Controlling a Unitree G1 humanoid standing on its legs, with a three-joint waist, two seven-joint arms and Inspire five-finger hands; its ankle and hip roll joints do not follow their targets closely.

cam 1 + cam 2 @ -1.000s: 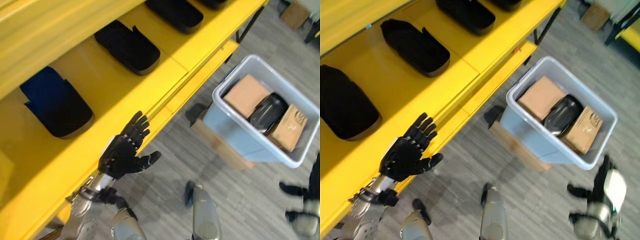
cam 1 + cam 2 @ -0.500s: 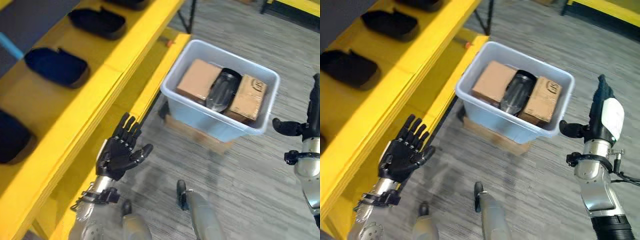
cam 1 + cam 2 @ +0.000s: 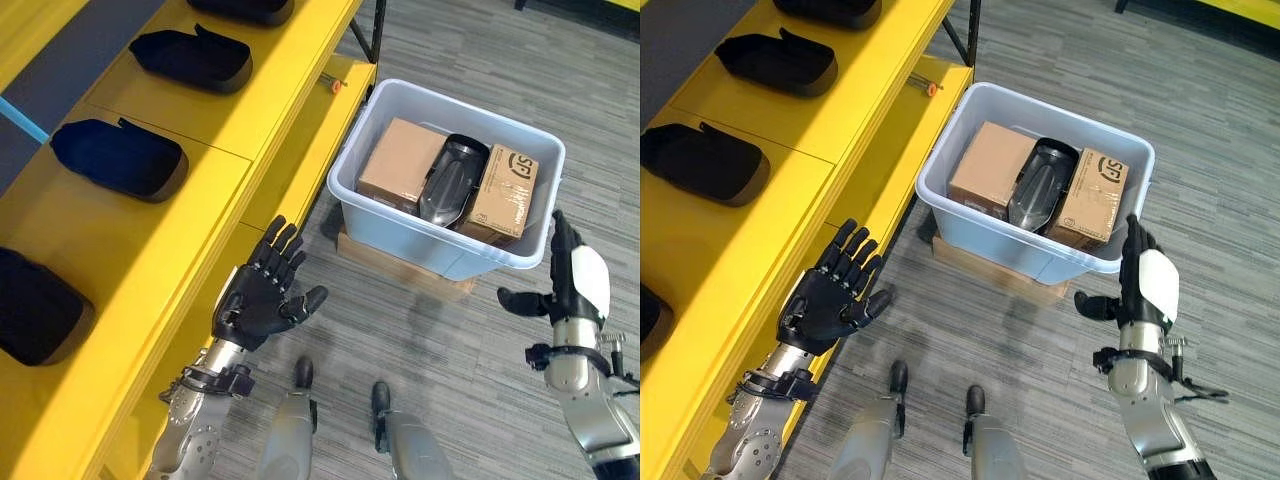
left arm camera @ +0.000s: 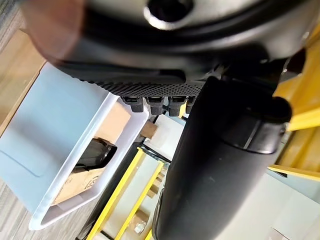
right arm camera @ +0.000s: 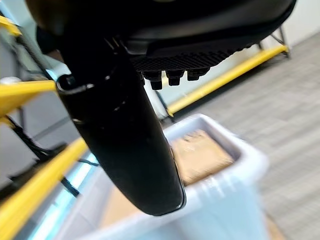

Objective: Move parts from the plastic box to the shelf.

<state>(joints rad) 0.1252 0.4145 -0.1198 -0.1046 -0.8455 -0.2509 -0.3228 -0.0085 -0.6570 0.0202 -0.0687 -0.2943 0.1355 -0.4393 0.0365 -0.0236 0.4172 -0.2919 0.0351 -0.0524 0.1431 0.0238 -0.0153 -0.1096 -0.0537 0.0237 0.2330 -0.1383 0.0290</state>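
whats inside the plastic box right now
The plastic box holds two cardboard boxes with a black part lying between them. Anything beneath these three is covered, so it cannot be told.

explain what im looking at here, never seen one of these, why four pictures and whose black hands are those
The black hands belong to a humanoid robot. Two pictures come from cameras in its head, looking down; the other two come from cameras on its wrists, so each one shows its own hand up close.

The left hand is beside a yellow shelf and the right hand is near a pale plastic box on the floor. Both have straight fingers and hold nothing.

In the box lie two cardboard cartons with a black part between them. More black parts already sit on the shelf. The job is moving parts from the box to the shelf.
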